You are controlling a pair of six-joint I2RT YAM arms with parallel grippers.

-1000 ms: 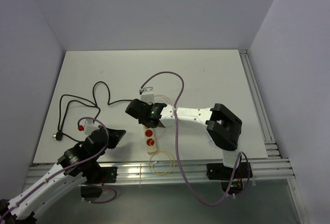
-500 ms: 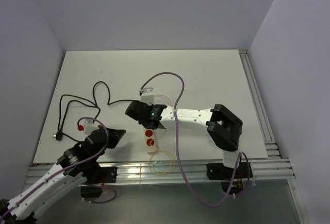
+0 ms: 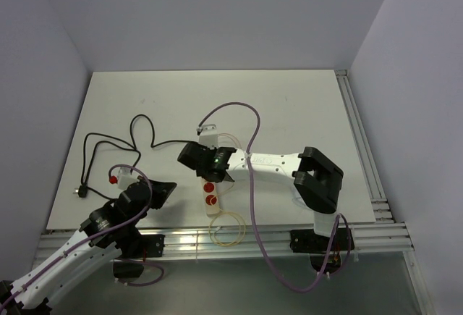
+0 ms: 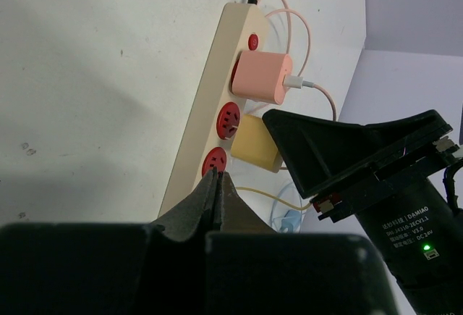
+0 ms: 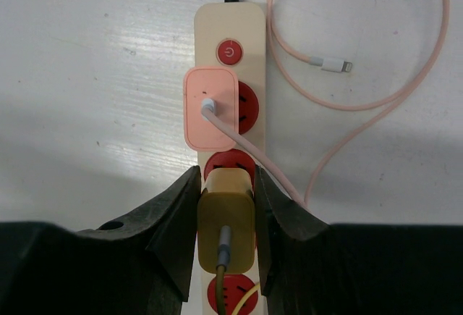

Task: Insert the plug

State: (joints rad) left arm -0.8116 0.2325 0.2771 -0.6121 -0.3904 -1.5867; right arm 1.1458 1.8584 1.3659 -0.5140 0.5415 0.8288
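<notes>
A cream power strip (image 5: 260,76) with red sockets lies on the white table; it also shows in the top view (image 3: 211,200) and the left wrist view (image 4: 210,98). A pink charger (image 5: 211,108) is plugged in near its switch. My right gripper (image 5: 226,217) is shut on a yellow plug (image 5: 226,232) with a yellow cable, held over the strip between two red sockets; the same plug shows in the left wrist view (image 4: 255,141). My left gripper (image 4: 215,185) is shut and empty, left of the strip's near end (image 3: 160,190).
A black power cord (image 3: 108,141) loops across the left of the table to a black plug (image 3: 81,190). A pink cable (image 5: 362,76) coils right of the strip. A yellow cable loop (image 3: 228,229) lies at the table's front edge. A metal rail (image 3: 362,141) runs along the right edge.
The right gripper with the yellow plug has shifted very slightly over the strip. The left arm has not moved.
</notes>
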